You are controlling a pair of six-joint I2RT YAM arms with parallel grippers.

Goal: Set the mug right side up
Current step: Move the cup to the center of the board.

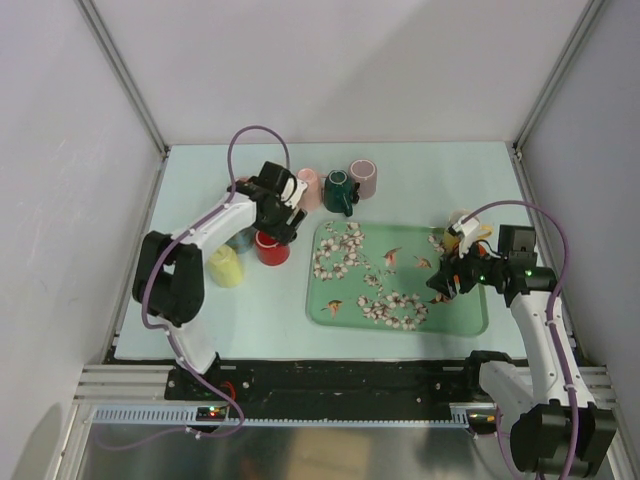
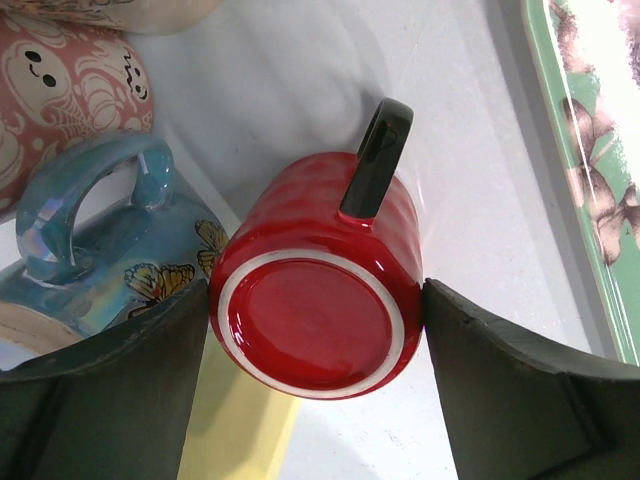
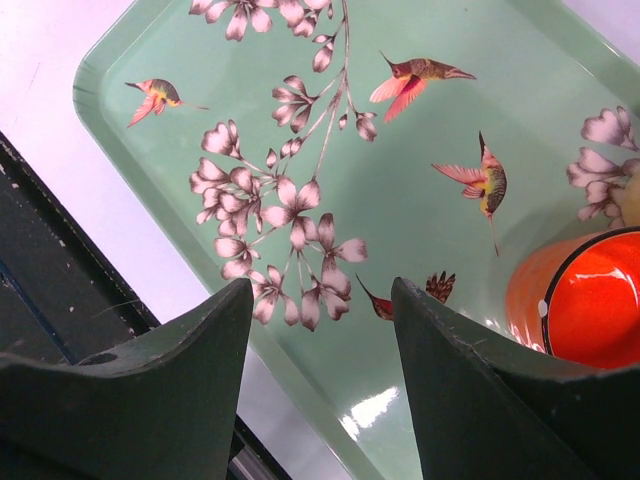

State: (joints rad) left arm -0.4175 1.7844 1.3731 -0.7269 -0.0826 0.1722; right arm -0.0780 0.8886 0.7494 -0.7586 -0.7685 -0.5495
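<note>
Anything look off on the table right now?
Yes: the red mug stands upside down, base up, left of the tray. The left gripper has its fingers against both its sides. No spill or damage shows.

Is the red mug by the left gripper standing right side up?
No, the red mug turns its white-ringed base up toward the left wrist camera, so it is upside down.

— What sort of place is this?
— A robotics lab, a test cell. Plain white panels (image 1: 330, 60) held in aluminium posts (image 1: 125, 75) box in a pale table (image 1: 420, 160).
— Anything else?
— The left arm (image 1: 200, 240) and the right arm (image 1: 540, 320) are bolted to a metal rail (image 1: 330, 412) along the table's near edge, with purple cables (image 1: 262, 135) looping off them.
</note>
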